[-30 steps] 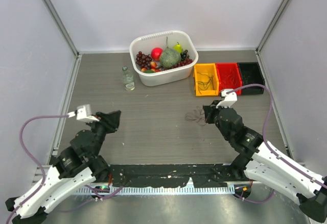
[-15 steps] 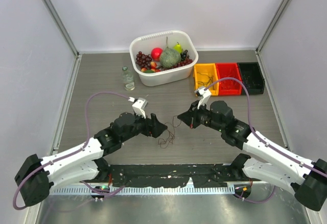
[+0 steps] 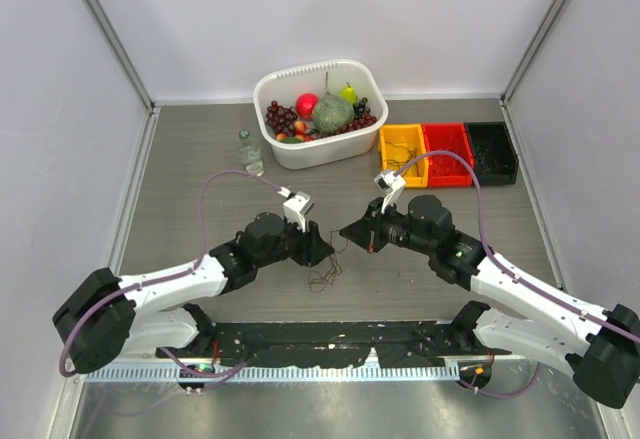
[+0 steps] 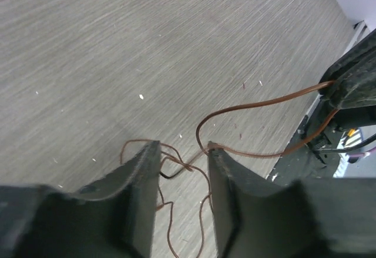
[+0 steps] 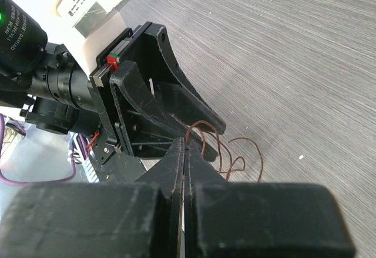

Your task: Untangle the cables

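The cables (image 3: 324, 277) are thin reddish-brown wires with one short black strand, hanging in loops at mid-table. My right gripper (image 3: 347, 231) is shut on one strand; in the right wrist view the wire leaves its closed tips (image 5: 184, 143) and the loops (image 5: 226, 152) dangle beyond. My left gripper (image 3: 322, 252) faces it from the left, open. In the left wrist view the cables (image 4: 258, 102) run between its fingers (image 4: 141, 176), its gripper (image 4: 183, 149) astride the tangle, with one strand touching the right fingertip.
A white tub (image 3: 330, 149) of fruit stands at the back, a small clear bottle (image 3: 250, 152) to its left. Yellow (image 3: 384, 159), red (image 3: 448, 131) and black (image 3: 492, 154) bins line the back right. Grey walls enclose the table.
Both arms came from the sides to mid-table, the right one carrying the cables off the table. The left gripper reached the hanging loops, and its jaws opened wide, then narrowed partway.
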Controlling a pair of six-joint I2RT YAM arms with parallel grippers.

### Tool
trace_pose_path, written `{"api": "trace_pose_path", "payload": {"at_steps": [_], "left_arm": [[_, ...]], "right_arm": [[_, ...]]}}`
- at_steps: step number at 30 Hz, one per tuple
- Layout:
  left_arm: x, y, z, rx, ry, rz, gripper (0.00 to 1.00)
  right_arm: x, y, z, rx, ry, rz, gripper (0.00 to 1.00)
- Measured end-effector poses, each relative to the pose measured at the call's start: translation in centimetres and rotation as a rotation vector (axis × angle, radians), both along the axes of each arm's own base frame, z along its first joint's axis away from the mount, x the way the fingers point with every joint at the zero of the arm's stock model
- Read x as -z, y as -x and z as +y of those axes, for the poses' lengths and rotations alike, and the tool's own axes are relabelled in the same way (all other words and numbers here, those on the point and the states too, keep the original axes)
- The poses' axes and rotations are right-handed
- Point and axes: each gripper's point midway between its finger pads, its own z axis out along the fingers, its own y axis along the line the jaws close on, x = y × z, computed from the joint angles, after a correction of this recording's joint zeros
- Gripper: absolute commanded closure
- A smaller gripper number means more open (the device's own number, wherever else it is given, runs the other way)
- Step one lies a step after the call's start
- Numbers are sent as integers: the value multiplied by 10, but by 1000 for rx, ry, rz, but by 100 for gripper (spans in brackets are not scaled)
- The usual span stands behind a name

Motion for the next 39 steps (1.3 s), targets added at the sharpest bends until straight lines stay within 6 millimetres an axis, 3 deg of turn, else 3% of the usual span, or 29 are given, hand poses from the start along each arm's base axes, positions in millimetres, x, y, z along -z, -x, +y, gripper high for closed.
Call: {"api": "trace_pose_path", "payload": {"at_steps": [3, 5, 7, 9, 10, 12, 15, 21, 29, 35, 39], "left_arm": [[-4, -3, -2, 3, 3, -23, 90], [-5, -4, -2, 1, 5, -32, 99], [-6, -5, -2, -2, 5, -39, 100], [-8, -6, -1, -6, 6, -45, 100], [-9, -7, -1, -7, 7, -47, 100], [-11, -7, -1, -11, 11, -50, 100], [-17, -7, 0, -20, 25, -51, 100], [-30, -6, 1, -37, 68, -53, 100], [-37, -5, 1, -46, 95, -44, 100], [-49, -2, 1, -45, 134, -48, 100], [-50, 0, 0, -35, 141, -39, 100]], "right_arm": [[0, 1, 0, -4, -1, 1, 99], [0, 1, 1, -7, -2, 2, 99], [0, 1, 0, -6, -1, 2, 99], [1, 0, -1, 3, 5, 4, 89], [2, -1, -2, 13, 12, 6, 76], [5, -5, -6, 44, 33, 15, 61], [11, -8, -8, 58, 66, 23, 54], [39, 1, -4, 0, 119, 94, 50], [85, 10, -19, 25, 205, 163, 45], [88, 0, -19, 86, 177, 163, 49], [88, -6, -13, 109, 130, 162, 56]]}}
